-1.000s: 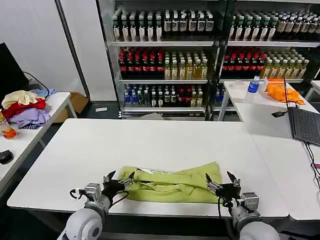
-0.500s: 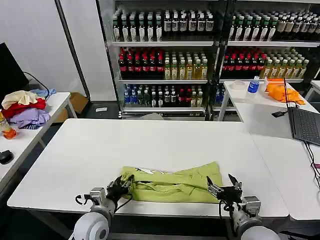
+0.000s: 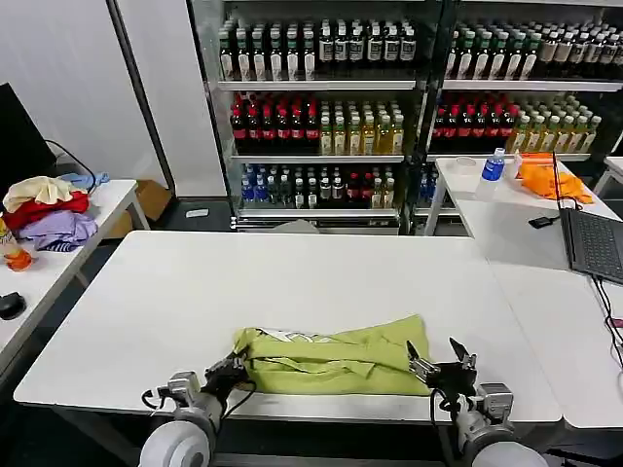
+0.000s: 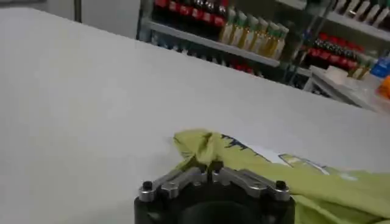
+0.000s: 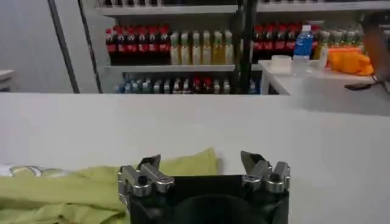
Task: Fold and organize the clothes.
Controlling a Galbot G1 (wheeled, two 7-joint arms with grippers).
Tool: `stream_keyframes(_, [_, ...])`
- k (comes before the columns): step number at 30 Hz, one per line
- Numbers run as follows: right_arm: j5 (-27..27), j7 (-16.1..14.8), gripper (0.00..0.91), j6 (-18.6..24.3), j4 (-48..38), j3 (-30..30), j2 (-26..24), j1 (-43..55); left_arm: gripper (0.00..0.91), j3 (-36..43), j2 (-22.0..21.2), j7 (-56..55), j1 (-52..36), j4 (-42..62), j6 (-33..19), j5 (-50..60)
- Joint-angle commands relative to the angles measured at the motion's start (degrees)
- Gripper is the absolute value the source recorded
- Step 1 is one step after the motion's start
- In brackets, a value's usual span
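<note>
Lime-green short-sleeved T-shirt of soft thin fabric lies in a folded, elongated bundle on the white tabletop, close to the near edge and roughly midway between the left and right corners. A small pale print shows on the upper layer near the garment's left end, also visible in the left wrist view. The fabric is creased along its length, and its left end is bunched into a rounded fold.

Left pincer sits at the near edge of the tabletop, at the left end of the T-shirt. In the left wrist view its fingers are drawn together with the tips meeting at the edge of the lime fabric; fabric is pinched between them.

Right pincer sits at the near edge of the tabletop, just beside the right end of the T-shirt. In the right wrist view its fingers stand spread apart, with nothing between them; the right corner of the garment lies on the tabletop ahead of the gap.

A second white tabletop adjoins on the right and carries a dark laptop. Shelving with rows of bottled drinks stands beyond the far edge.
</note>
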Motion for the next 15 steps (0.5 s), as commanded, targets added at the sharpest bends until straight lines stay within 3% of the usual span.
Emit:
stream_keyframes(1, [0.0,0.1,0.907,0.1,0.1,0.0,0.1,0.0,0.02,-8.8,0.4,-0.3,2.2,-3.3,0.0,-4.9])
stream_keyframes(15, [0.5,0.1,0.907,0.1,0.5,0.4,0.2,0.1,0.02,-22.8,9.1,-0.7,2.9,-2.1,0.2,-14.3])
